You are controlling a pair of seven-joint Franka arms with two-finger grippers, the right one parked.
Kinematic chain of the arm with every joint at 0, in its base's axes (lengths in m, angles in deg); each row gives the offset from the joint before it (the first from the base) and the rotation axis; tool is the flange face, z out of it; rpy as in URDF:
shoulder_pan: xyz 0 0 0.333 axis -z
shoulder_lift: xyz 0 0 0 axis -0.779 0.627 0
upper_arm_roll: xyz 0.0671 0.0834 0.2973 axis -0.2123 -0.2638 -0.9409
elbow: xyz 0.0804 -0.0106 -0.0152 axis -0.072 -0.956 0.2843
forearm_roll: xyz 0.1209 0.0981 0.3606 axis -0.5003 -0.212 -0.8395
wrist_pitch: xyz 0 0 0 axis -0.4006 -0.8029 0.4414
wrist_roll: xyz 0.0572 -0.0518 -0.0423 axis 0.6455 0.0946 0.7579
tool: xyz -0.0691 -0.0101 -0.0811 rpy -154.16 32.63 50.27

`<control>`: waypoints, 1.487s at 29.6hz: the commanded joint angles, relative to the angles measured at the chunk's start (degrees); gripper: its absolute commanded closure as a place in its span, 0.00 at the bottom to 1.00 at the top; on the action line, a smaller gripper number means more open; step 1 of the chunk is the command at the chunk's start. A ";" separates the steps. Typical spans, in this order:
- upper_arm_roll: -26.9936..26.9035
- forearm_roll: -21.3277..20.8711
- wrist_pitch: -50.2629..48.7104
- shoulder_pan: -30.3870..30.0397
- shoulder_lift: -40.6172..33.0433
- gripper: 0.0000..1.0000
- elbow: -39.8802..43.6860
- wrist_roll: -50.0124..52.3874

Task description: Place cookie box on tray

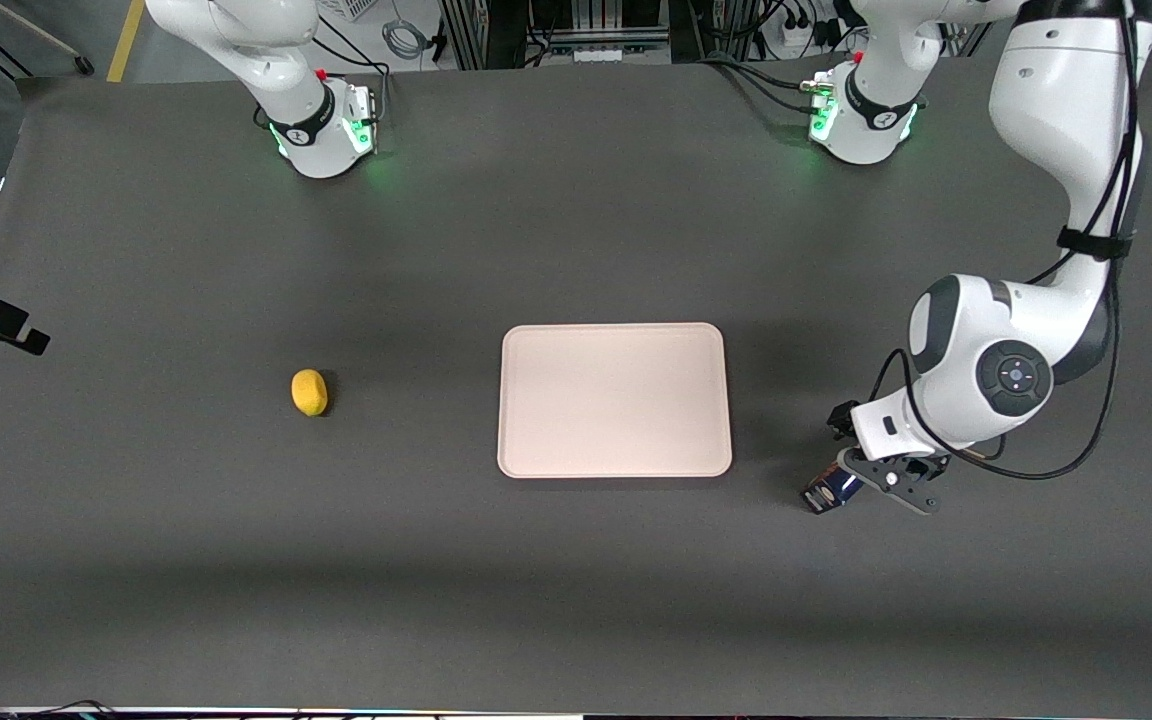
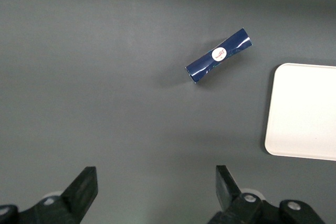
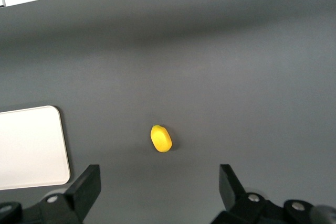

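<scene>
Open hand (image 2: pixel 156 187) above cookie box (image 2: pixel 219 56)

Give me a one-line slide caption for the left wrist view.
Open gripper hovers above the table with the cookie box lying flat, apart from the empty tray beside it.

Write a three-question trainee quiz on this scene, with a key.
1. True or false: the cookie box already lies on the tray.
2. What are the gripper fingers doing? A) clamped on the box B) open, holding nothing C) gripping the tray rim
3. Which loose item lies toward the parked arm's end of the table?

Key: 1. False; it lies on the table beside the tray, toward the working arm's end. 2. B. 3. The yellow lemon-like object.
</scene>
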 commanded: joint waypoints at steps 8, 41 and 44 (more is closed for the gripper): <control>0.68 -13.75 15.86 -0.55 4.69 0.99 -12.62 6.32; 0.24 -25.81 22.81 -0.82 14.90 0.00 -12.36 11.78; 0.33 -25.81 21.67 -1.08 13.67 0.00 -11.48 11.43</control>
